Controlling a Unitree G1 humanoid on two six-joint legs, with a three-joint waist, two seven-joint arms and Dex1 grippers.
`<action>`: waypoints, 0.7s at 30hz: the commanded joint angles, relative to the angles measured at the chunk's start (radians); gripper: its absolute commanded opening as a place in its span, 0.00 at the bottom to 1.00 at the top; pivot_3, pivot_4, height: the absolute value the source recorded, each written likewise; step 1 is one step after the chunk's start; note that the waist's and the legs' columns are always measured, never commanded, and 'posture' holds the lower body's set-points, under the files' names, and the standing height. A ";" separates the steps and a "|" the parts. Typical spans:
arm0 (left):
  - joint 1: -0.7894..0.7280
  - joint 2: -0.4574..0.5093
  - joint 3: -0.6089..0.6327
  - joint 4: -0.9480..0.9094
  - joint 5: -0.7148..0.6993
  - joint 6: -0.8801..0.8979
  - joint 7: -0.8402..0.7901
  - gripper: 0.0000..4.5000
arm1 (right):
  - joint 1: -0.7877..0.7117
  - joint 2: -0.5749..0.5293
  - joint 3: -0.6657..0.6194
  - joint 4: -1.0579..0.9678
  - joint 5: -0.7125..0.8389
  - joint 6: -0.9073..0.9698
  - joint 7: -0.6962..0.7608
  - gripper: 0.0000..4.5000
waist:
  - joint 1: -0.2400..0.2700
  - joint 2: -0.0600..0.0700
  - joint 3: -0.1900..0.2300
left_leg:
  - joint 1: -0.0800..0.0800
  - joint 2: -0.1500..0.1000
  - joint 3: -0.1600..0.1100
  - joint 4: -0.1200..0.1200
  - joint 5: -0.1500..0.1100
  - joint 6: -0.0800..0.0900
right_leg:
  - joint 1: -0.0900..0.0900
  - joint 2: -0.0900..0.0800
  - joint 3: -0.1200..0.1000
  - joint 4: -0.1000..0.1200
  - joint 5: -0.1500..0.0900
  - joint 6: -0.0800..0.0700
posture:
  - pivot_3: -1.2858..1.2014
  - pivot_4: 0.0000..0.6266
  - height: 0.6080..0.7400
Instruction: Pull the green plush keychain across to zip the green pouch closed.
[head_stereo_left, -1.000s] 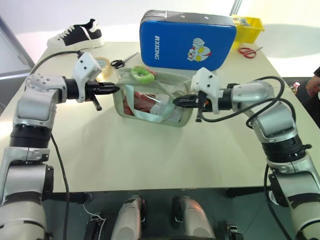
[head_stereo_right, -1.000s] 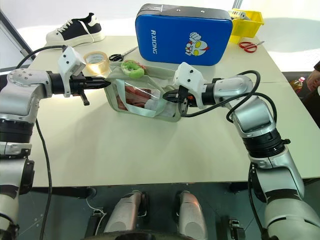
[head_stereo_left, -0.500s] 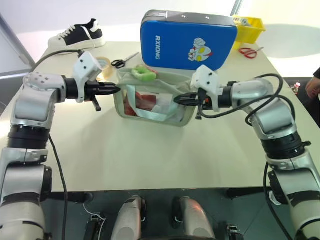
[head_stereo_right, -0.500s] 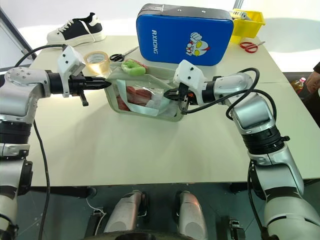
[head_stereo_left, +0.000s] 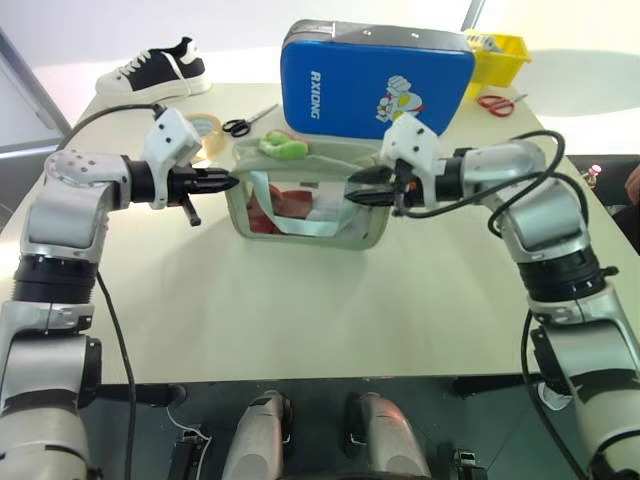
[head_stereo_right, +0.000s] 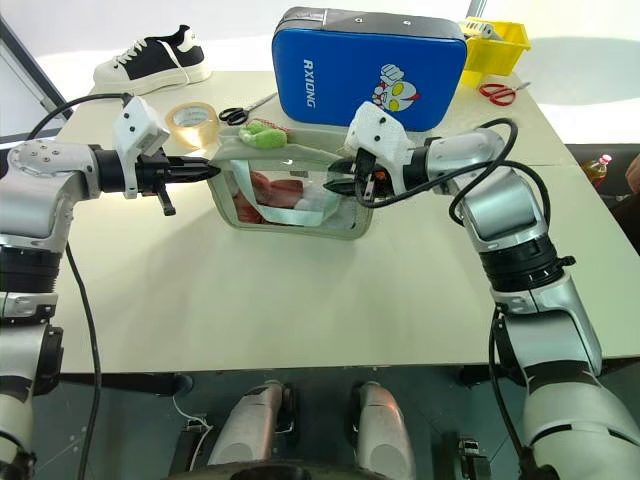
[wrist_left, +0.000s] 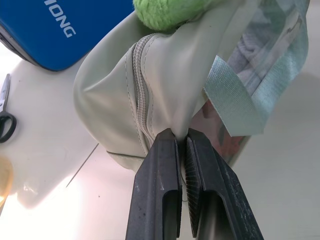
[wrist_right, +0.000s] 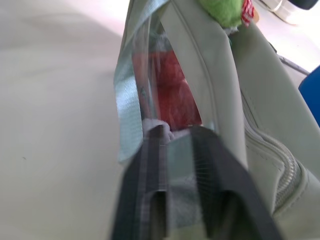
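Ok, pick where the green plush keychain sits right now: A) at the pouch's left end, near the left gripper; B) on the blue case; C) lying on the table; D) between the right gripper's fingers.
A: the green plush keychain rests on top of the green pouch toward its left end, close to the left gripper.

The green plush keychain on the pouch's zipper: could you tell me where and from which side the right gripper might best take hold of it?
Probably across the fuzzy body of the green plush keychain, which lies on top of the green pouch near the end that the left gripper pinches. It sticks up above the zipper line, so the right gripper could come along the top from the pouch's far end.
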 joint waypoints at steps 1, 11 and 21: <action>-0.005 0.016 0.030 -0.038 -0.012 -0.006 0.001 0.00 | -0.111 0.048 -0.067 0.027 0.056 0.031 -0.011 0.65 | -0.003 0.001 0.000 | 0.000 0.000 0.000 0.000 0.000 0.000 | 0.000 0.000 0.000 0.000 0.000 0.000 | 0.52 0.24 1.00; -0.028 0.007 0.021 -0.013 -0.010 -0.025 -0.004 0.00 | -0.270 0.272 0.056 0.299 -0.111 -0.255 -0.118 0.75 | -0.021 0.000 0.000 | 0.000 -0.001 0.001 -0.001 0.000 0.000 | 0.000 0.000 0.000 0.000 0.001 0.001 | 0.52 0.24 1.00; -0.010 0.015 0.027 -0.039 -0.015 -0.011 -0.001 0.00 | -0.327 0.339 0.026 0.468 -0.125 -0.347 -0.100 0.35 | -0.021 0.001 0.000 | 0.000 -0.001 0.001 -0.001 0.000 0.000 | 0.000 0.000 0.000 0.001 0.000 0.001 | 0.52 0.24 1.00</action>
